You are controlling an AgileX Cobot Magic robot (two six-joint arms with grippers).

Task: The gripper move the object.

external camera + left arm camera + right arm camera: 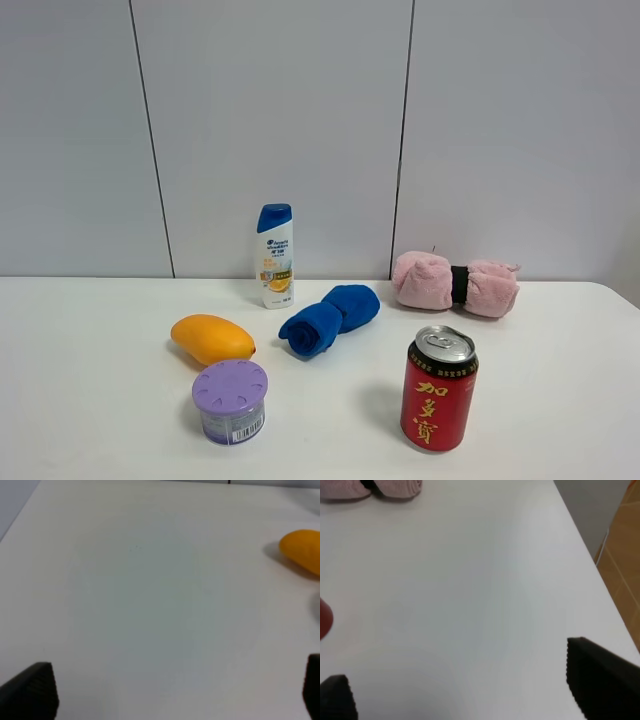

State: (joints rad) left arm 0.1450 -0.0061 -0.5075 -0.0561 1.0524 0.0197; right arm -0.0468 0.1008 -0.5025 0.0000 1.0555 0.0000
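Note:
The orange-yellow mango (pixel 211 338) lies on the white table (pixel 90 400), left of centre, just behind a purple-lidded jar. It also shows at the edge of the left wrist view (pixel 302 550). No arm or gripper shows in the exterior high view. My left gripper (pixel 175 690) is open and empty above bare table, well apart from the mango; only its two black fingertips (pixel 32 690) show. My right gripper (pixel 470 692) is part open and empty above bare table near the table's right edge, its black fingertips (pixel 600 682) apart.
A purple-lidded jar (pixel 231 401) stands in front of the mango. A rolled blue cloth (pixel 329 319) lies at centre, a red drink can (pixel 439 388) at front right, a shampoo bottle (pixel 275 256) and a rolled pink towel (pixel 455 284) at the back. The table's right edge (pixel 585 545) drops to the floor.

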